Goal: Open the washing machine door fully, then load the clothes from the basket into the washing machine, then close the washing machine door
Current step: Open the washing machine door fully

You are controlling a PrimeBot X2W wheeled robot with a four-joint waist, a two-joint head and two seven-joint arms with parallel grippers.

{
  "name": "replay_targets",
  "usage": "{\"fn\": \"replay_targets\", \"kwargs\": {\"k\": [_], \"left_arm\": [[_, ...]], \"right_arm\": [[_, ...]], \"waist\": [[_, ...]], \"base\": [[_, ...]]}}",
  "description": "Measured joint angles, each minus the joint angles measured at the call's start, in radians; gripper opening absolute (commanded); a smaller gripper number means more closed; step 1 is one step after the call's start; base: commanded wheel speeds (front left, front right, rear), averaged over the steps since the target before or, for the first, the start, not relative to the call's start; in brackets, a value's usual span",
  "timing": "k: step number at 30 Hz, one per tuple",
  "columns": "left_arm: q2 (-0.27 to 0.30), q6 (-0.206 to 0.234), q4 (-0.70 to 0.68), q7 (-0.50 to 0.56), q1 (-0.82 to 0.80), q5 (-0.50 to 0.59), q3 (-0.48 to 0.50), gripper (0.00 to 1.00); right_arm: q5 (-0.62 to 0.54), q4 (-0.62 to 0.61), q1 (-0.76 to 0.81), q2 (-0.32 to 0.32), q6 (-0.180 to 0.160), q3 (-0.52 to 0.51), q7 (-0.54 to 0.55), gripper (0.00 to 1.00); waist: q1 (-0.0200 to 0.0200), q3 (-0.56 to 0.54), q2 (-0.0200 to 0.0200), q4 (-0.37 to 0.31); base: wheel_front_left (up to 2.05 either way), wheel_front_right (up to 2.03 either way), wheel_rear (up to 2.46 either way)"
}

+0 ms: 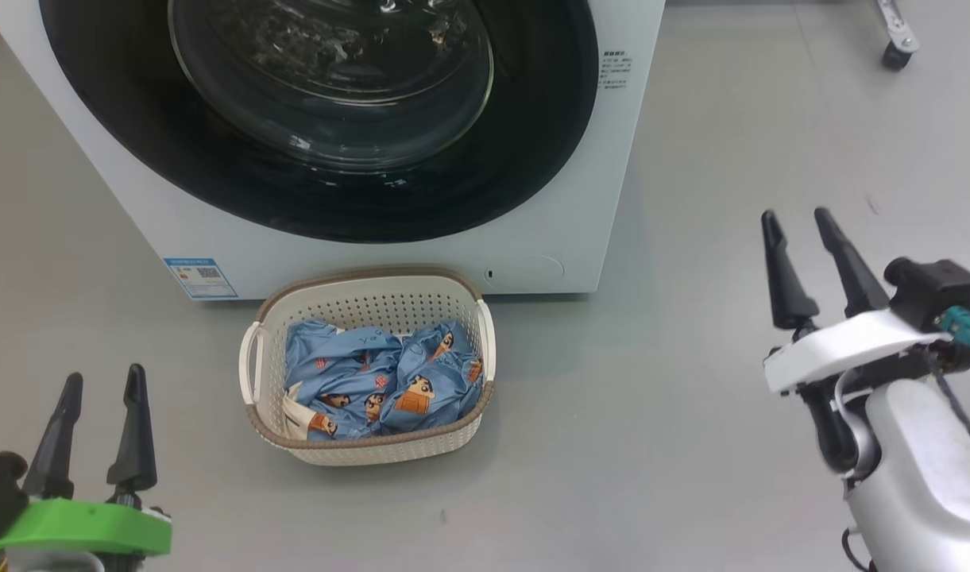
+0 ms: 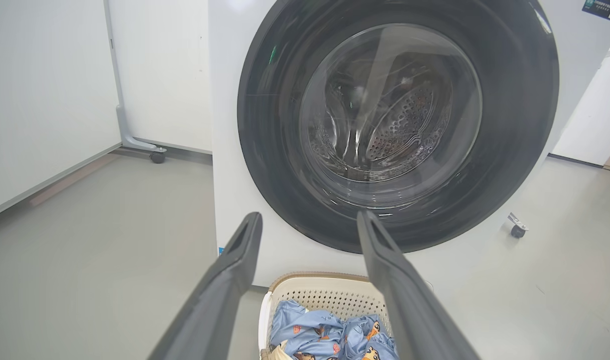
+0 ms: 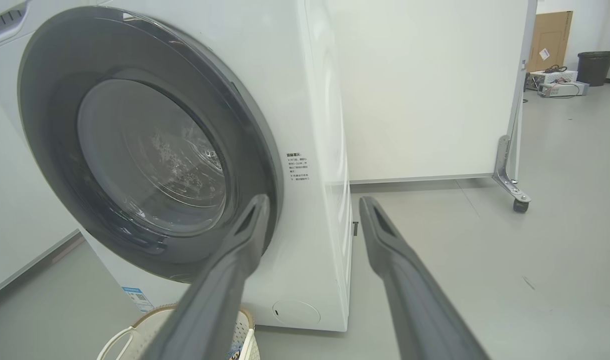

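Left claw [image 1: 104,373] sits low at the near left on a green mount, fingers pointing up and spread wide, nothing between them. Right claw [image 1: 794,214] sits higher in the head view on its pale forearm, fingers apart and empty, leaning slightly left. The basket [image 1: 373,280] stands on the floor [image 1: 691,397] between the two claws and well apart from both, just in front of the washing machine [image 1: 580,199] with the clothes [image 1: 389,381] heaped inside; the washing machine door [image 1: 532,143] is closed flush, untouched.
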Motion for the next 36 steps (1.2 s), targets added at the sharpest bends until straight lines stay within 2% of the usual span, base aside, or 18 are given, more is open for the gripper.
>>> {"fn": "replay_targets", "kwargs": {"k": [2, 3, 4, 5, 15, 20, 31, 36], "left_arm": [[0.0, 0.0, -0.009, 0.0, -0.014, -0.008, 0.001, 1.0], [0.0, 0.0, -0.014, 0.0, -0.022, -0.016, 0.001, 1.0], [0.0, 0.0, -0.017, 0.0, -0.03, -0.022, 0.002, 1.0], [0.0, 0.0, -0.019, 0.0, -0.035, -0.026, 0.004, 1.0], [0.012, 0.0, -0.039, 0.0, -0.06, -0.031, 0.003, 1.0], [0.013, 0.0, -0.04, 0.0, -0.067, -0.045, 0.004, 1.0], [0.018, 0.0, -0.06, 0.0, -0.094, -0.06, 0.007, 1.0], [0.023, 0.0, -0.072, 0.0, -0.115, -0.061, 0.007, 1.0]], "right_arm": [[0.0, -0.005, -0.022, -0.002, 0.0, -0.013, 0.0, 0.29], [0.001, -0.008, -0.032, -0.003, 0.0, -0.023, 0.0, 0.16], [0.004, -0.011, -0.042, -0.003, 0.0, -0.033, 0.0, 0.16], [0.011, -0.012, -0.051, -0.003, 0.0, -0.041, 0.0, 0.0], [0.149, 0.004, -0.137, 0.014, 0.0, -0.123, 0.016, 0.0], [0.178, 0.021, -0.188, -0.007, 0.0, -0.157, 0.046, 0.0], [0.34, 0.065, -0.34, -0.022, 0.0, -0.215, 0.189, 0.0], [0.453, 0.093, -0.409, -0.021, 0.0, -0.256, 0.271, 0.0]], "waist": [[0.0, 0.012, 0.0, 0.004], [0.0, 0.018, 0.0, 0.007], [0.0, 0.024, 0.0, 0.009], [0.0, 0.03, 0.0, 0.012], [0.0, 0.087, 0.0, 0.042], [0.0, 0.11, 0.0, 0.055], [0.0, 0.184, 0.0, 0.088], [0.0, 0.219, 0.0, 0.1]], "base": [[0.0, 0.0, 0.0], [0.0, 0.0, 0.0], [0.0, 0.0, 0.0], [0.0, 0.0, 0.0], [0.0, 0.0, 0.0], [0.0, 0.0, 0.0], [0.0, 0.0, 0.0], [0.0, 0.0, 0.0]]}}
